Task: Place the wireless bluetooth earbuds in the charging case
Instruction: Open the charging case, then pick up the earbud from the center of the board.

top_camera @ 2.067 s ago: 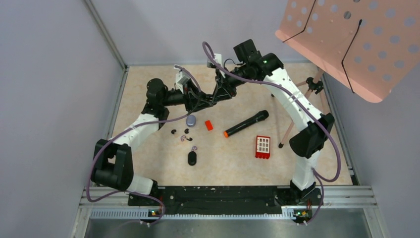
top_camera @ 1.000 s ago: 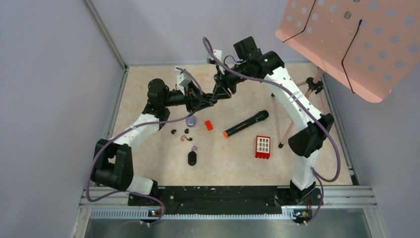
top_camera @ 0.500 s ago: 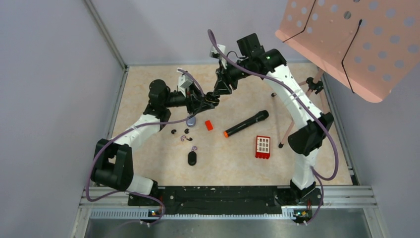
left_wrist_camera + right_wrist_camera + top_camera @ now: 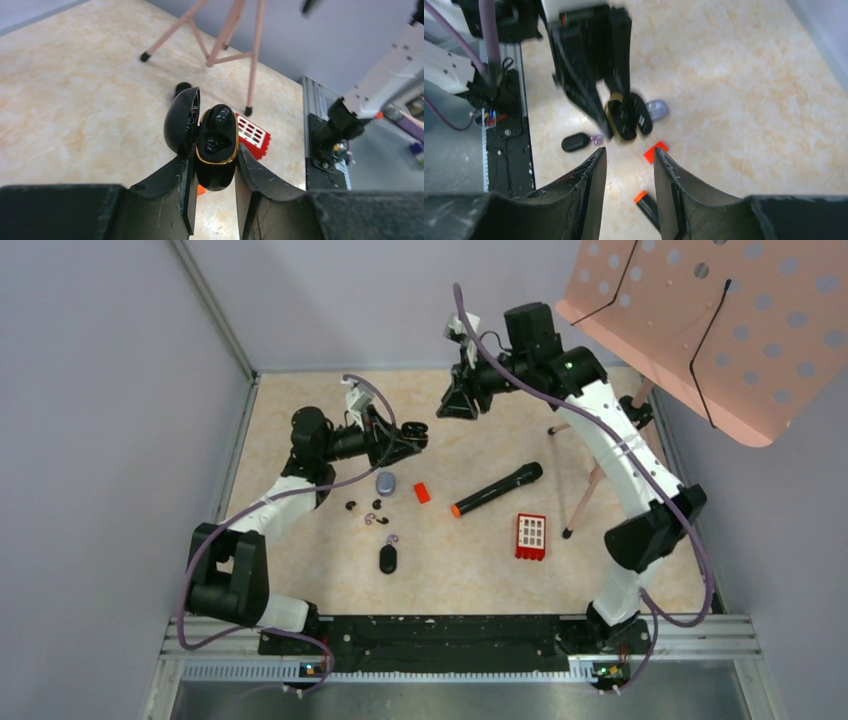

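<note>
My left gripper (image 4: 214, 155) (image 4: 410, 434) is shut on the charging case (image 4: 216, 150), a glossy black shell with a gold rim, held above the table. Its lid (image 4: 181, 122) hangs open to the left. A rounded black shape sits at the case's far end, with an empty socket below it. Loose wireless bluetooth earbuds (image 4: 351, 506) (image 4: 377, 504) (image 4: 371, 518) lie on the table below, one with a pale purple part (image 4: 392, 538). My right gripper (image 4: 456, 406) (image 4: 629, 155) hovers open and empty, up and to the right of the case (image 4: 624, 116).
A grey-blue oval case (image 4: 386, 482), a small red block (image 4: 422, 493), a black oval case (image 4: 388, 559), a black microphone with an orange end (image 4: 497, 489) and a red gridded box (image 4: 531, 536) lie on the table. A pink stand's legs (image 4: 590, 480) are at the right.
My right arm has lifted and drawn back to the right, away from the left gripper. The left gripper has pulled slightly left, still holding the open case.
</note>
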Controlling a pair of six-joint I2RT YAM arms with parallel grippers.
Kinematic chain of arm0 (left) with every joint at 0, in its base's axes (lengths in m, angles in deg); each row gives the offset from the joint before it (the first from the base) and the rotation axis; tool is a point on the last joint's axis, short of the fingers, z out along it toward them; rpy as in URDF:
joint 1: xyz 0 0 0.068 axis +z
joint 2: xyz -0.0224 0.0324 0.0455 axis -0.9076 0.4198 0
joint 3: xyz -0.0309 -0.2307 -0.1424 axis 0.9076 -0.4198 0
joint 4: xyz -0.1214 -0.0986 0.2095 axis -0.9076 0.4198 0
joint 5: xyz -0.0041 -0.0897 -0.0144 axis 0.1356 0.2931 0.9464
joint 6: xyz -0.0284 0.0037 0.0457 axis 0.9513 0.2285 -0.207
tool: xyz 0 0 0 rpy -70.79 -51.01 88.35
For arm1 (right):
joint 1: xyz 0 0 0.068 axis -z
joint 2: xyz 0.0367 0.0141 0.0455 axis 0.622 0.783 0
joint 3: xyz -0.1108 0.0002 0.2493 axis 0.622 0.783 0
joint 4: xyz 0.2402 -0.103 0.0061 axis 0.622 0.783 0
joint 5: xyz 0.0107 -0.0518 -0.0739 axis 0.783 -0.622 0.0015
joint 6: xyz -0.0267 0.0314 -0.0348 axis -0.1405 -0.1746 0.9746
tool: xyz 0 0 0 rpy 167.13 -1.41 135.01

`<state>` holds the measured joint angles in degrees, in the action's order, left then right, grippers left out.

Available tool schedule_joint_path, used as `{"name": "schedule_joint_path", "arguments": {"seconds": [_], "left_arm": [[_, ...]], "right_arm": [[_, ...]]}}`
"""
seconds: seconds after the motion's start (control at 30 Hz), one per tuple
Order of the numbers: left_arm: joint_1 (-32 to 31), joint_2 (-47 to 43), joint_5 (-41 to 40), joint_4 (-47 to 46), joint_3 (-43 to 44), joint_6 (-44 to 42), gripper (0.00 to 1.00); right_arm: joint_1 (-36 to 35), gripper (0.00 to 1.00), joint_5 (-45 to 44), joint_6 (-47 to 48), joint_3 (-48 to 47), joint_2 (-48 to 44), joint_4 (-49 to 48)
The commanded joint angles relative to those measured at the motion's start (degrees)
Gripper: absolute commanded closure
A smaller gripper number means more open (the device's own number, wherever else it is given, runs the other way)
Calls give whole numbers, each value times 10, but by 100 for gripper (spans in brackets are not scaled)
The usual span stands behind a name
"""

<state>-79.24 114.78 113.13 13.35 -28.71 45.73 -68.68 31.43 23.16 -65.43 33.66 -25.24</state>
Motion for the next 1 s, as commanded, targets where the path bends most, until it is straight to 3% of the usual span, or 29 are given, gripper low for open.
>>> {"name": "schedule_joint_path", "arguments": {"seconds": [0.0,0.1,0.27,0.4,0.5,0.6,0.63,0.83,0.97], "left_arm": [[60,-55,-57,9,-19,54,100],[112,-91,-93,64,-28,54,100],[180,-156,-164,160,-48,35,100],[206,-207,-275,251,-55,17,100],[228,-229,-332,306,-50,6,100],[252,-238,-369,343,-42,7,100],[259,-240,-377,349,-42,9,100],[285,-254,-375,371,-29,15,100],[292,-260,-369,375,-18,2,100]], "right_arm": [[2,63,-36,19,191,-87,-129],[-6,67,-41,39,281,-98,-190],[-64,75,-70,70,316,-47,-212],[-114,76,-130,-30,307,21,-245],[-134,75,-147,-121,296,74,-249],[-143,72,-129,-150,296,109,-258],[-148,71,-118,-134,294,117,-258],[-167,68,-32,197,326,111,-285],[-167,67,-14,361,275,148,-227]]}}
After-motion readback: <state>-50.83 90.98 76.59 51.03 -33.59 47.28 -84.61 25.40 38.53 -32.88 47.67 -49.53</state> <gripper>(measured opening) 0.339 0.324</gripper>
